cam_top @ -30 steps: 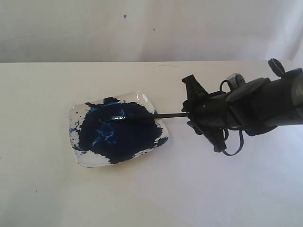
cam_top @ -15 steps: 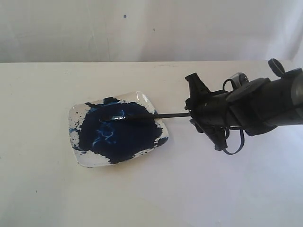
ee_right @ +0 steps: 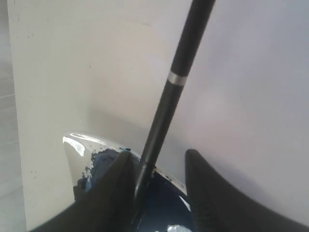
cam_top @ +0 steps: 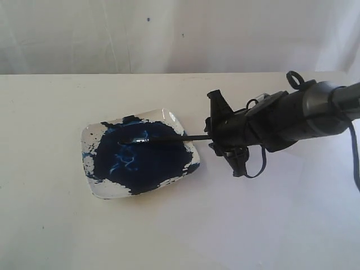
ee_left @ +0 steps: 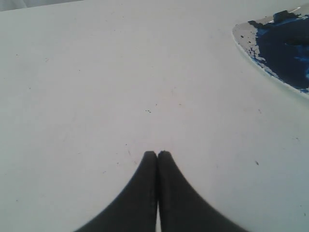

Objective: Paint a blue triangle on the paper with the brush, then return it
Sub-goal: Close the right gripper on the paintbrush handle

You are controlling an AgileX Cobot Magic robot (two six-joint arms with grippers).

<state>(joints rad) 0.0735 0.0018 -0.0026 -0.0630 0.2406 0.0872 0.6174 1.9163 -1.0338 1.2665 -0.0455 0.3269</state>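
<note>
Jaws of the left gripper (ee_left: 157, 155) are pressing together, holding nothing. Next, the brush (cam_top: 169, 138) is lying with its tip in the paint dish (cam_top: 171, 117). Rightmost, the right gripper (cam_top: 220, 135) is sliding closer, jaws wide around the handle, maybe getting ready to grab. Painting is not starting yet.

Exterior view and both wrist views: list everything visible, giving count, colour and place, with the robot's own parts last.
table: one, off-white, under everything
backdrop: one, white, behind the table's far edge
dish: one, clear, on the table left of centre in the exterior view
paint: one blotch, dark blue, covering most of the dish
brush: one, black with a narrow pale band, tip in the paint, handle running out over the dish's rim towards the right arm
right gripper: one, black, open, one jaw on each side of the brush handle
left gripper: one, black, shut, over bare table beside the dish
</note>
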